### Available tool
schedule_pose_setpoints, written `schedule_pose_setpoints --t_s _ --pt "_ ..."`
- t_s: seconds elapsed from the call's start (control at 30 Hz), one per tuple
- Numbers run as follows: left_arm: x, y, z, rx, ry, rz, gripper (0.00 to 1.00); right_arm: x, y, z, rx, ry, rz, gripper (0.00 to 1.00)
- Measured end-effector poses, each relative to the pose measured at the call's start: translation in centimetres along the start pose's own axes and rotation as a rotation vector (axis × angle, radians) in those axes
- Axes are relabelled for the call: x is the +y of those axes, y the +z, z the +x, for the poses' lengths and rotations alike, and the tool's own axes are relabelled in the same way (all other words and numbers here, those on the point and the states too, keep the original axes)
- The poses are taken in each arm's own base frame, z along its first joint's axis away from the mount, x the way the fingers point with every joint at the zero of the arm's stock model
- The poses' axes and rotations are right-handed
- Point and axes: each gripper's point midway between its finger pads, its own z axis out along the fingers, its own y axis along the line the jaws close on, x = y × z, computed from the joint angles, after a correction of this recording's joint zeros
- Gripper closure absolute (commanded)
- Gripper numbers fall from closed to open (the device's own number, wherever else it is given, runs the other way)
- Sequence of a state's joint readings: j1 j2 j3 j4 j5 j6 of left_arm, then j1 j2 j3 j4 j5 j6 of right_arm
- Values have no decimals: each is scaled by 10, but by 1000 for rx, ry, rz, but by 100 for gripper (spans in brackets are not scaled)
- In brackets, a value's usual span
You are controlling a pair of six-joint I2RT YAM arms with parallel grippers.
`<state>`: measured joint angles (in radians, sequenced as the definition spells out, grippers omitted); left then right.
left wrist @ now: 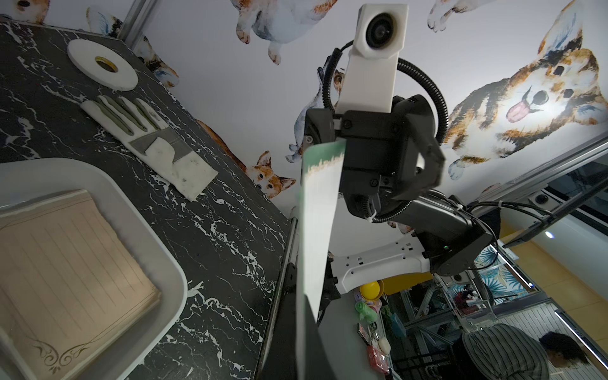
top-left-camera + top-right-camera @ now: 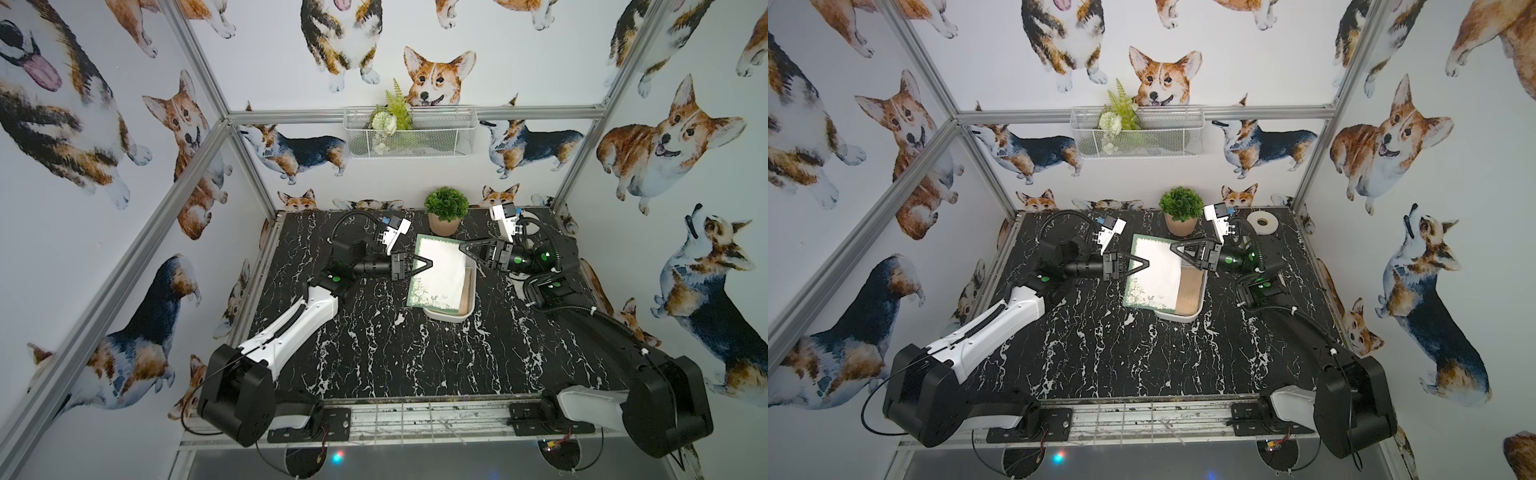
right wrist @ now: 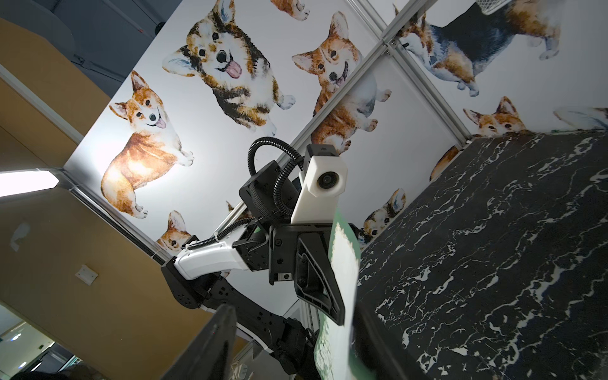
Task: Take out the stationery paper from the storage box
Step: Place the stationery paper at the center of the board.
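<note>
Pinching the left edge of a green-bordered sheet [image 2: 440, 272] of stationery paper, the left claw [image 2: 430, 263] is clamped tight and holds it raised, slanting over the storage box [image 2: 451, 319]. Opposite, the right claw [image 2: 462, 247] stands spread wide at the sheet's far right corner, with the paper's edge passing between its fingers. Tan ruled sheets [image 2: 1187, 291] lie in the box, near the middle of the bench [image 2: 374, 332].

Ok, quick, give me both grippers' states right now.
Left gripper: shut on the green-bordered sheet.
Right gripper: open, jaws apart at the same sheet's edge.
</note>
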<state>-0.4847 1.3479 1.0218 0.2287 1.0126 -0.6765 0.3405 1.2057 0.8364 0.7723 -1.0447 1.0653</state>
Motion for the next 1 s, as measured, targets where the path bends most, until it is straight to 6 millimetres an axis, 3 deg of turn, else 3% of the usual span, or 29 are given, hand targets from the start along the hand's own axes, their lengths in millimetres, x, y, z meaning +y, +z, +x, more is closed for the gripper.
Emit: schedule_pose_setpoints --t_s 0.23,0.37,0.47,0.57,0.7,1.0 --pt "16 -25 -10 -26 33 -189 100 -16 -8 -1 -7 -21 199 20" --pt "52 -49 -15 -43 -17 -358 100 -43 -21 4 -5 -23 387 20" --pt "103 -80 -16 -74 -124 -547 100 -77 -33 13 27 11 553 20" --pt "141 -104 -4 -63 -226 -695 100 -109 -45 30 76 62 689 19" --pt "172 -119 14 -18 -279 -826 100 -143 -64 52 149 109 852 18" --pt "226 -132 60 104 -380 -981 100 -211 -111 116 353 226 1149 22"
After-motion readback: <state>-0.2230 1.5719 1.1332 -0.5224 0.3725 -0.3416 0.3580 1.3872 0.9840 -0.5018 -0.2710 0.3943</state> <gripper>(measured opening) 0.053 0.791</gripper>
